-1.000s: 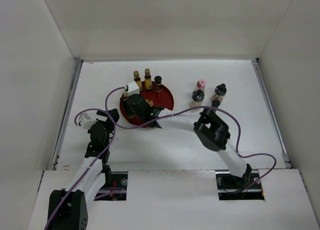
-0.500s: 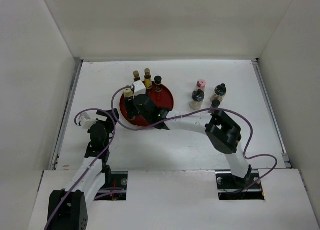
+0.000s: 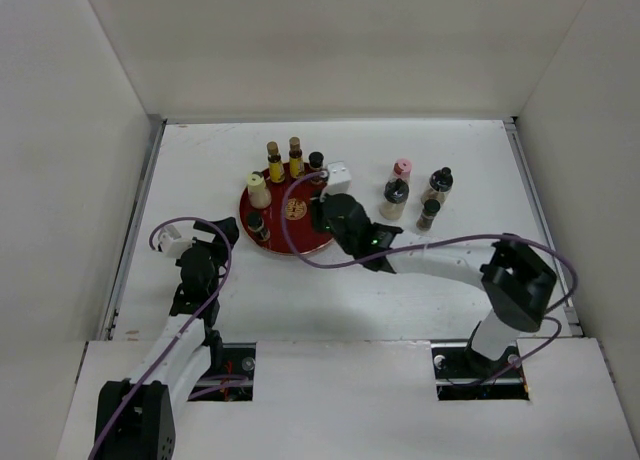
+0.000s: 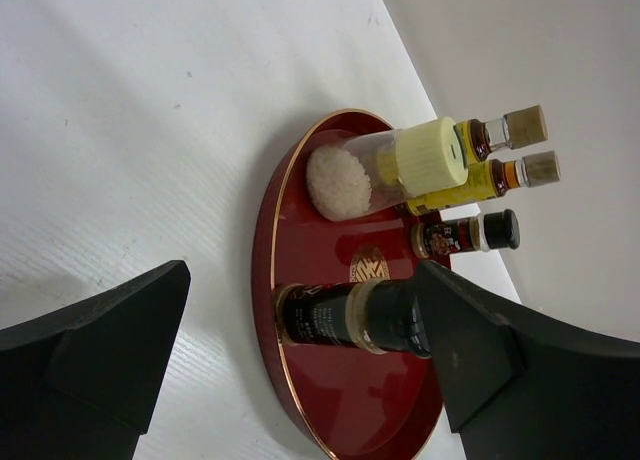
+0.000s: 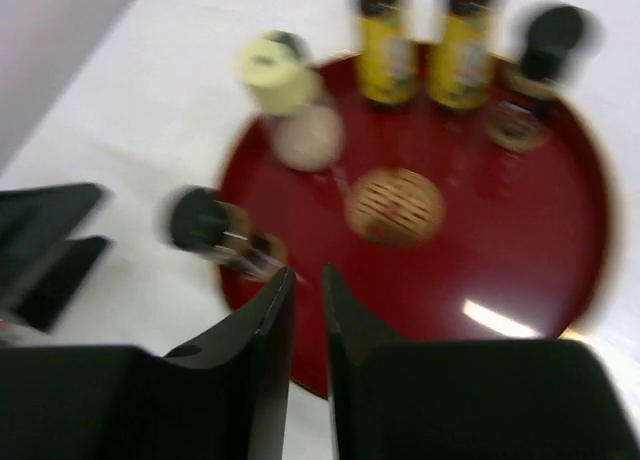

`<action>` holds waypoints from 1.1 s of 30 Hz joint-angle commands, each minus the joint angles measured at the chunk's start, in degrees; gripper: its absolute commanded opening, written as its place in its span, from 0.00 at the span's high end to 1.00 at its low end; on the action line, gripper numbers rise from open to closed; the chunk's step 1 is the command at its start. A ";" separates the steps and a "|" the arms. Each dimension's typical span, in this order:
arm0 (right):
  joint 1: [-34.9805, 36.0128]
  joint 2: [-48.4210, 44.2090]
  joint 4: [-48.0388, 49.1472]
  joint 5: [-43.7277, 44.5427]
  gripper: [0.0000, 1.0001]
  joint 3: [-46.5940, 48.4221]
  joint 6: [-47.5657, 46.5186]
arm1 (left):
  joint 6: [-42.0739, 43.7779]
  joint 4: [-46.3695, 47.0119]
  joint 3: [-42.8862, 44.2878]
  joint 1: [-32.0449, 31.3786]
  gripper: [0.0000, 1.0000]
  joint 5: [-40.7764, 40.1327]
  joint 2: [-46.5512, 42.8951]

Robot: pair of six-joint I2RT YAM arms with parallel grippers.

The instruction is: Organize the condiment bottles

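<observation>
Right gripper [image 5: 305,273] hangs over the right side of the round red tray [image 3: 278,243]. Its two fingers are almost pressed together, with nothing between them. Left gripper [image 4: 302,275] is spread wide, low beside the tray. On the tray stand a cream-capped bottle [image 3: 258,190], two yellow bottles [image 3: 274,160] and two dark-capped bottles [image 3: 257,225]. Off to the right, on the white table [image 3: 450,150], stand a pink-capped bottle [image 3: 402,169] and three dark-capped shakers [image 3: 396,195].
</observation>
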 commanded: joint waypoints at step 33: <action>-34.69 -15.57 -11.41 10.30 0.42 -19.82 6.90 | 2.05 1.86 1.02 -4.12 0.00 -3.64 0.07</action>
